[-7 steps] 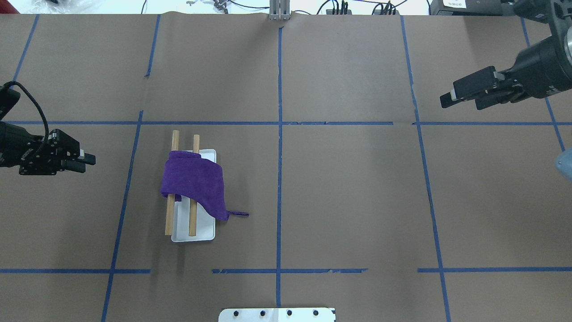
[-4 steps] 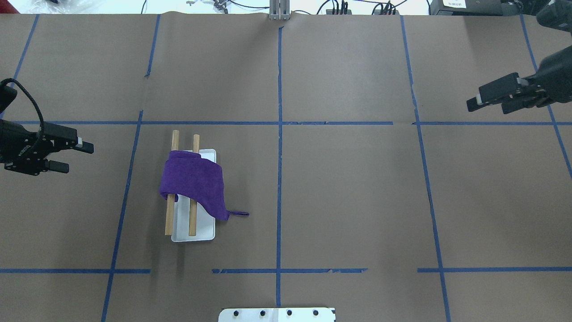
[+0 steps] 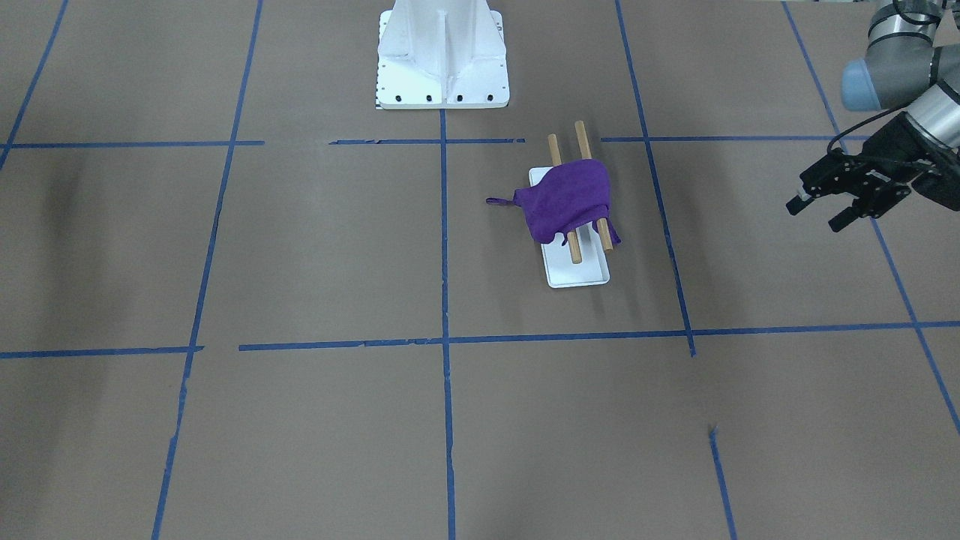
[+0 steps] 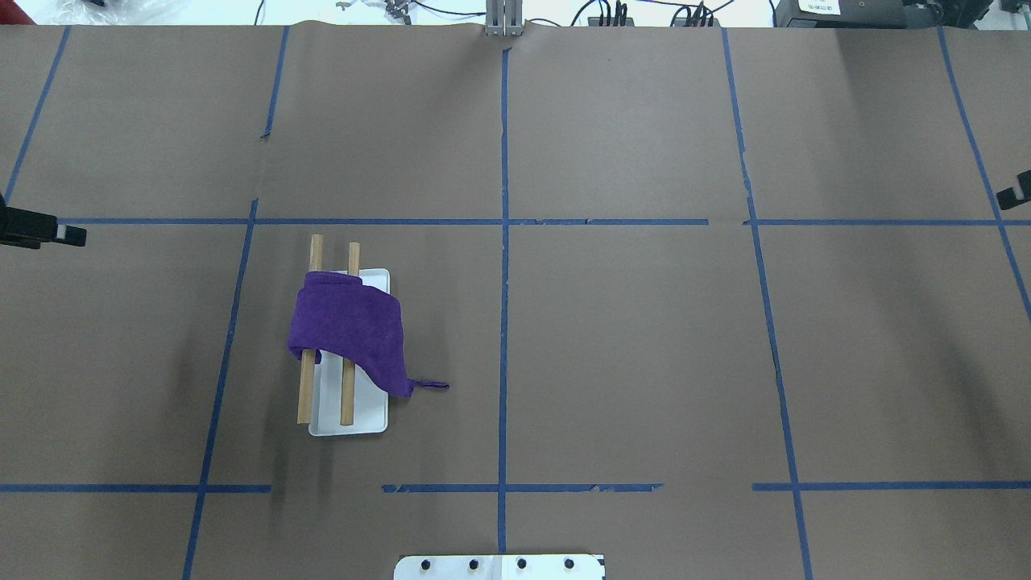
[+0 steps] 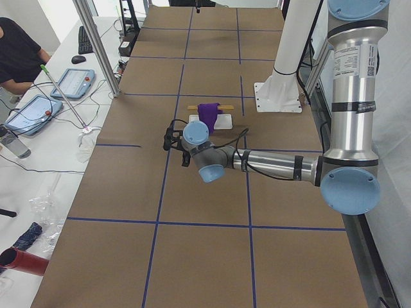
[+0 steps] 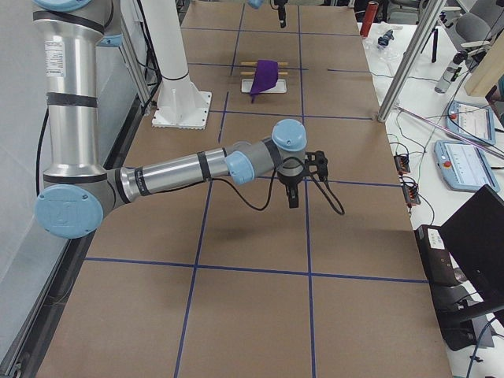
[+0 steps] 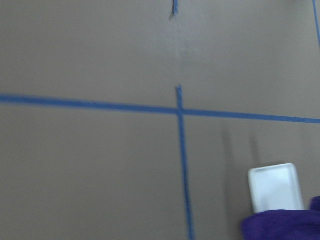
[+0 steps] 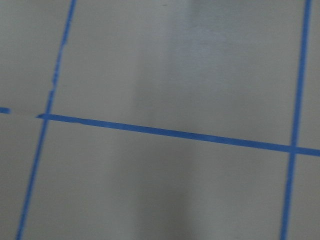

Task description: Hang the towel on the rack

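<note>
Looking down from behind the robot, you first meet the white pedestal, cut off by the bottom edge so that only its bolted plate shows. Beyond it the towel lies draped across both dowels of the rack, and its corner loop hangs off the side nearer the middle. The cloth hides the bracket and the dowels' middles.

Farther out, the overhead view crops the left end effector to one fingertip at its left edge. The right end effector is a sliver at the right edge, so you cannot tell how its fingers stand.

The surface is brown paper gridded with blue tape, with cables along its far edge.

The front-facing camera gives you what the overhead cannot: the left end effector spread wide, empty, well apart from the rack. Both wrist views are blurred, and the left one catches the rack's white base and a purple edge. The left side view adds a seated person and tablets.
</note>
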`<state>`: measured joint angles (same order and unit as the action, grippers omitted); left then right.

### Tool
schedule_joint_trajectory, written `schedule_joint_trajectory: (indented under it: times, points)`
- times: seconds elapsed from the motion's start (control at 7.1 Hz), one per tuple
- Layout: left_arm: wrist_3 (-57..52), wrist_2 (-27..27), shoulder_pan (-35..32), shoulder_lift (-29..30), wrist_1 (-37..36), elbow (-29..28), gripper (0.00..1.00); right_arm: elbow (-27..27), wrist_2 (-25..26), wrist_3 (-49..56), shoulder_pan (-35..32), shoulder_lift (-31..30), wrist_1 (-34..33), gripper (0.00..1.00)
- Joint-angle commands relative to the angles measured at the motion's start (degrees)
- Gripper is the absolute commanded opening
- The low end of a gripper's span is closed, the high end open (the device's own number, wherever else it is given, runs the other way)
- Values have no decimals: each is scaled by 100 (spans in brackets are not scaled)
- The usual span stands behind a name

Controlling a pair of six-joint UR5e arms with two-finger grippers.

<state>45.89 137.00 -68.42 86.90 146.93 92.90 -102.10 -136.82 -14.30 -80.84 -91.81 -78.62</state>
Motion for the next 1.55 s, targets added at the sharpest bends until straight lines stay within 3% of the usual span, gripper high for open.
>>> schedule_joint_trajectory:
  times: [0.0,0.14,0.28,0.56,0.7,1.41]
  points:
    - [-2520,-338,-1037,-33,-914,-255,100,1135,479,1774,-564,23,-13,100]
    - [-3724,-628,-1538,-33,-1773,-255,100,1444,463,2077,-669,40,-13,100]
    - [-4250,-605,-1752,80,-3261,-133,100,1456,454,2089,-670,32,-126,100]
    - [-4290,-282,-2051,317,-5839,498,100,1315,384,2089,-670,102,-522,100]
    - [-4333,-175,-2270,371,-6521,719,100,1306,393,2089,-670,120,-523,100]
    - [-4325,-130,-2107,116,-6179,580,100,1324,402,2089,-670,269,-523,100]
